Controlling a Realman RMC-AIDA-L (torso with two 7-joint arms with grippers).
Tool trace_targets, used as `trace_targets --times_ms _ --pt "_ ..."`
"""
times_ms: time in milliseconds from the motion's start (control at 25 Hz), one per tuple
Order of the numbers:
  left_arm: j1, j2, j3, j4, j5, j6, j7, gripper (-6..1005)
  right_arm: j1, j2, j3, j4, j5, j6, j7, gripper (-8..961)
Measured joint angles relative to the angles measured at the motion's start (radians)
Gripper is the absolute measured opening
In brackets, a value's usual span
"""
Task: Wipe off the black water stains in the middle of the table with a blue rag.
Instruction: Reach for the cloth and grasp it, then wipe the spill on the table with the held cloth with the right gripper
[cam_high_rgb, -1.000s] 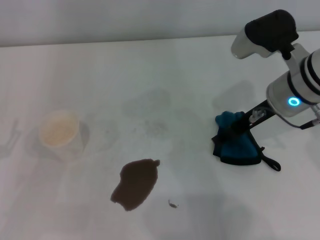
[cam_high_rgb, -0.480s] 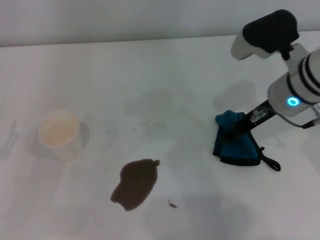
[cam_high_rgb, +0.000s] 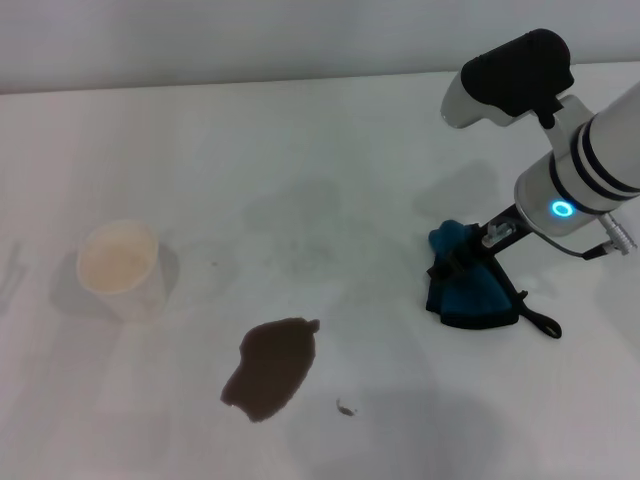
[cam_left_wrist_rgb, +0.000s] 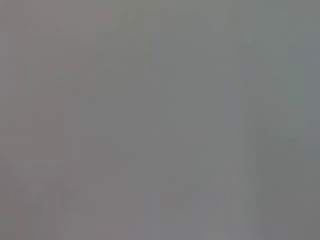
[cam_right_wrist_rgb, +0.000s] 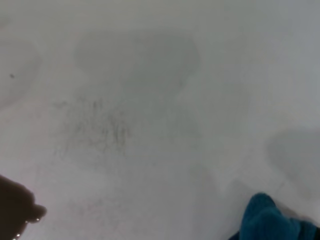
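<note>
The right gripper (cam_high_rgb: 468, 256) is closing around the rag (cam_high_rgb: 470, 290) on the table (cam_high_rgb: 330, 140) — well apart from the stains (cam_high_rgb: 270, 367).

You'll find no readable text, label, brand, number or sign anywhere in these views; nothing carries lettering you could read.

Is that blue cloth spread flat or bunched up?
Bunched up: the blue rag lies crumpled on the table, one corner raised at the right tool.
</note>
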Motion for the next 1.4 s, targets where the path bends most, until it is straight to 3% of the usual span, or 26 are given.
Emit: trace_targets --times_ms 240,440,680,880,1120,1400 --pt "-0.016 0.001 0.000 0.000 -0.002 -0.005 0.009 891 0.005 -0.003 0.001 0.025 -0.022 -0.003 0.001 598" --pt "-0.028 0.002 0.000 -0.018 -0.017 -0.016 0.028 891 0.011 -0.004 0.006 0.023 -0.038 0.014 0.003 401" --pt "-0.036 0.000 0.000 -0.013 -0.049 -0.004 0.030 891 0.012 -0.004 0.037 0.007 -0.037 0.016 -0.008 328" --pt "-0.042 0.001 0.000 -0.016 -0.055 0.004 0.028 891 0.019 -0.003 0.017 0.001 -0.041 0.028 -0.012 124" --pt "-0.040 0.001 0.000 -0.020 -0.095 0.013 0.027 891 0.044 0.003 -0.015 0.043 -0.031 0.028 -0.013 56" --pt "-0.046 0.002 0.000 -0.022 -0.106 0.004 0.030 891 0.053 0.003 -0.034 0.016 0.036 0.025 -0.025 55"
